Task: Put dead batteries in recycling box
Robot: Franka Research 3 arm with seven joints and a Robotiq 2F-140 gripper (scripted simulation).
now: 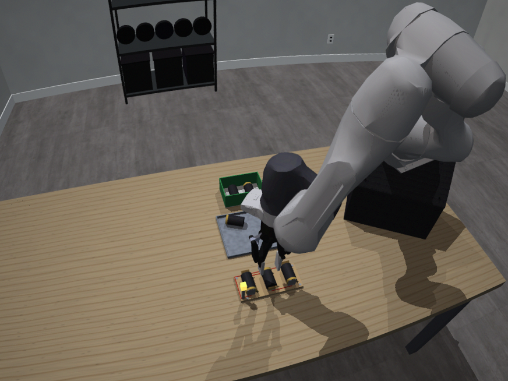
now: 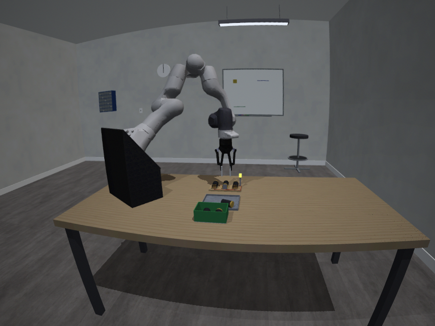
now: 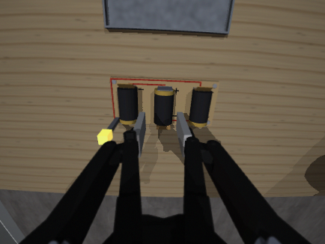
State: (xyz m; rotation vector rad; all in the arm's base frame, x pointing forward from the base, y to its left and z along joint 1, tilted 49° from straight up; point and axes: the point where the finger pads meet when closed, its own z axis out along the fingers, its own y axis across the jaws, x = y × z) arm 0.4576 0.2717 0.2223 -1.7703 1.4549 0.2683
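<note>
A small wooden holder board [image 1: 268, 282] carries three black batteries: left [image 3: 127, 104], middle [image 3: 164, 106] and right [image 3: 200, 106]. Its yellow bulb [image 3: 105, 136] is lit, and it also shows in the top view [image 1: 243, 285]. My gripper [image 3: 161, 120] hovers a little above the middle battery, open and empty; it shows in the top and exterior views too [image 1: 268, 262] [image 2: 225, 171]. The green recycling box [image 1: 240, 188] stands upright with two batteries [image 1: 240, 188] inside. One more battery [image 1: 235, 220] lies on the grey tray [image 1: 242, 235].
A large black block [image 1: 399, 200] stands at the arm's base on the table's right side. The green box [image 2: 211, 212] and the tray [image 2: 220, 201] sit close together behind the holder. A black shelf [image 1: 163, 45] stands far off on the floor.
</note>
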